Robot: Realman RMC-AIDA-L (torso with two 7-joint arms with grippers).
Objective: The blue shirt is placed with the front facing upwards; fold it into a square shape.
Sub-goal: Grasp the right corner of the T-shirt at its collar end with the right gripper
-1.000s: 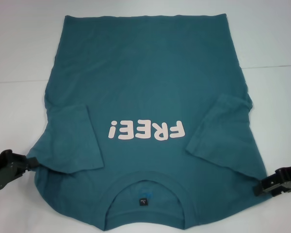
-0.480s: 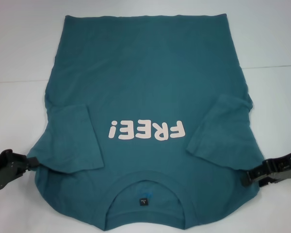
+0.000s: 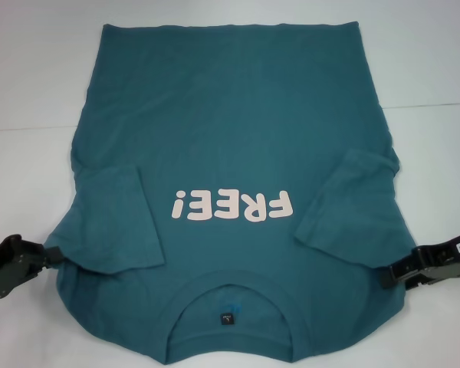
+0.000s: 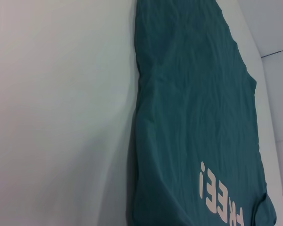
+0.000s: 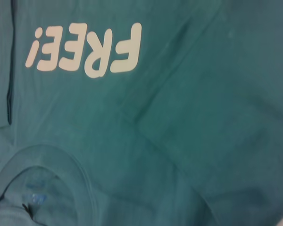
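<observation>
Right gripper (image 3: pixel 389 277) closer, shirt (image 3: pixel 230 130) reads "FREE!"

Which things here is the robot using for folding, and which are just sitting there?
For the job:
- the blue shirt, front up, both sleeves folded in
- the left gripper at the shirt's left shoulder edge
- the right gripper at its right shoulder edge

Just there:
- the white table under the shirt

left end effector (image 3: pixel 52 257) and right end effector (image 3: pixel 391 276) low at opposite sides, tips pointing inward.
</observation>
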